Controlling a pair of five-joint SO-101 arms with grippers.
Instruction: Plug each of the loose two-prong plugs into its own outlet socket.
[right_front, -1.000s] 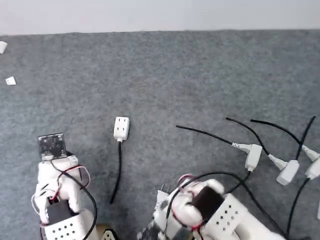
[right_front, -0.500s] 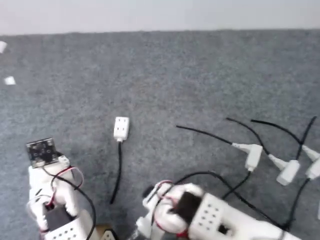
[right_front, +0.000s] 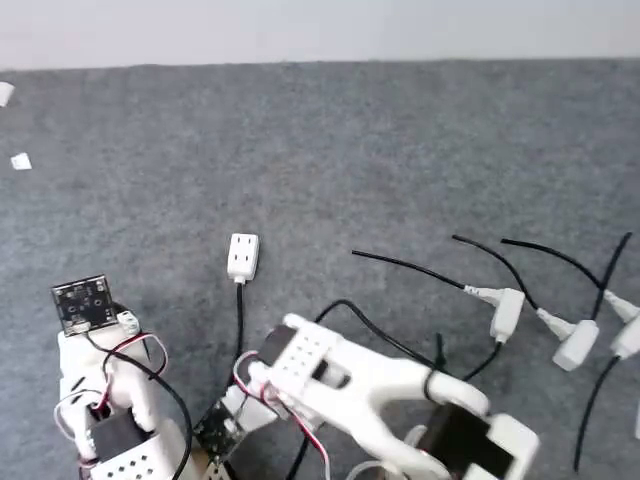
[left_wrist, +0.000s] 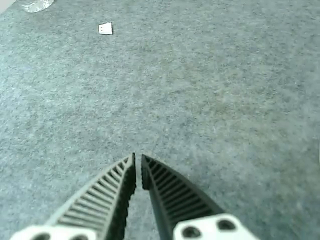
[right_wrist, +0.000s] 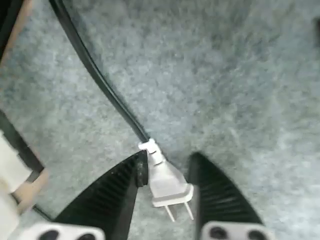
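Count of things, kind by kind
Two robot arms; one white outlet socket in the centre; three white cord ends at right, kind unclear; two small white scraps upper left; one two-prong plug

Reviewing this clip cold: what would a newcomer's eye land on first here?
A white two-prong plug sits between the right gripper's open fingers, prongs toward the camera, its black cord trailing off over grey carpet. In the high view, a lone white outlet socket lies mid-carpet, with a cluster of white cord ends at the right edge.
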